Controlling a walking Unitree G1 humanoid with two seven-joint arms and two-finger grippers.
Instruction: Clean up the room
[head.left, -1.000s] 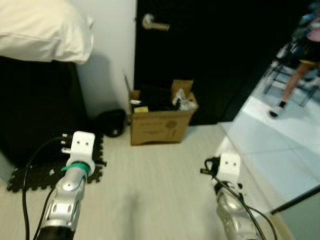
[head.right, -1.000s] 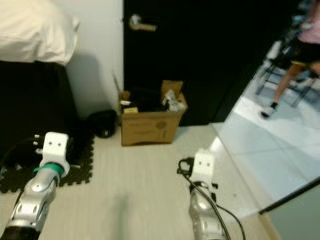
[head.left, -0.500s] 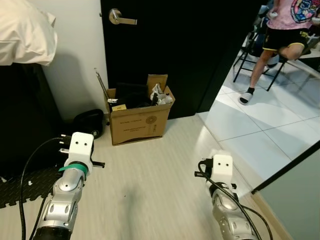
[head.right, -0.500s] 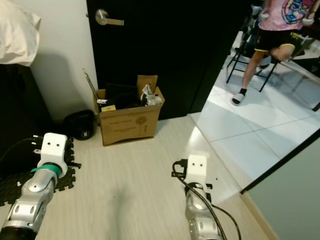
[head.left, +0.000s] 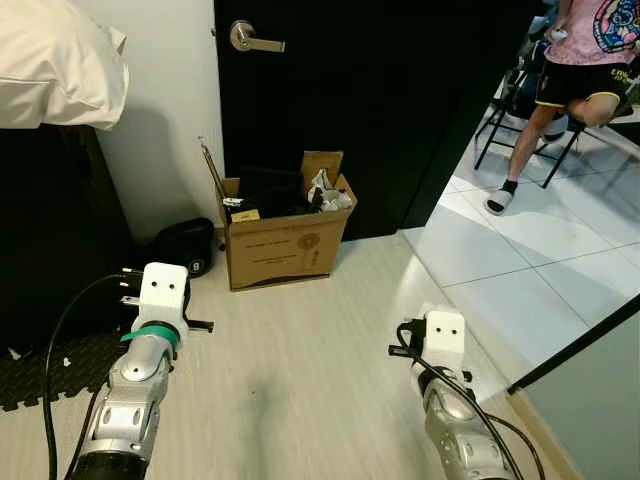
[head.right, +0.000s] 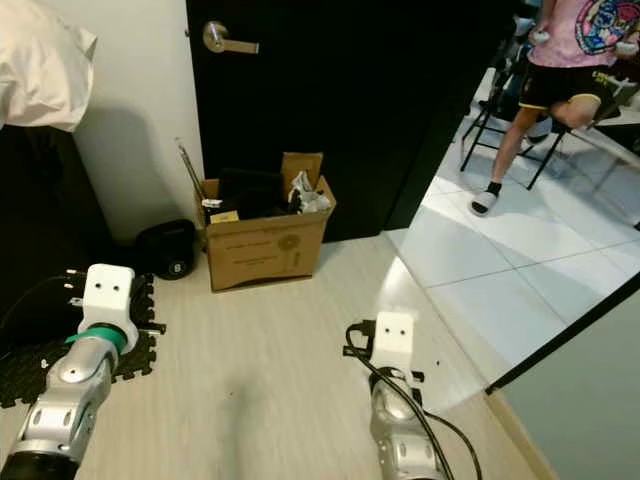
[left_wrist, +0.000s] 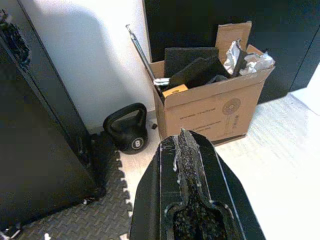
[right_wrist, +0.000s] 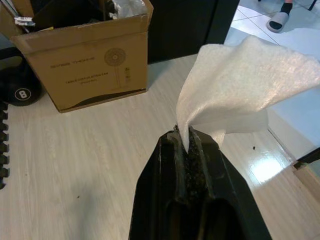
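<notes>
My right gripper (right_wrist: 186, 132) is shut on a thin white sheet (right_wrist: 240, 85) that sticks up from between its fingers, held above the pale wood floor. My left gripper (left_wrist: 182, 137) is shut with nothing in it and points toward an open cardboard box (head.left: 285, 245) packed with black foam pieces and crumpled wrapping. The box stands against a black door (head.left: 380, 100), a short way ahead of both arms. In the eye views the left wrist (head.left: 160, 300) and right wrist (head.left: 443, 340) hover over the floor.
A black kettlebell (head.left: 185, 250) sits left of the box by the white wall. Black foam mat tiles (head.left: 40, 365) and a dark bed with a white pillow (head.left: 55, 60) lie at the left. A person (head.left: 580, 70) sits on a chair beyond the white tiled floor (head.left: 540, 270).
The camera swung right and then slightly back left, so the whole scene shifted. The person at the back right stayed sitting. Both arms shifted a little.
</notes>
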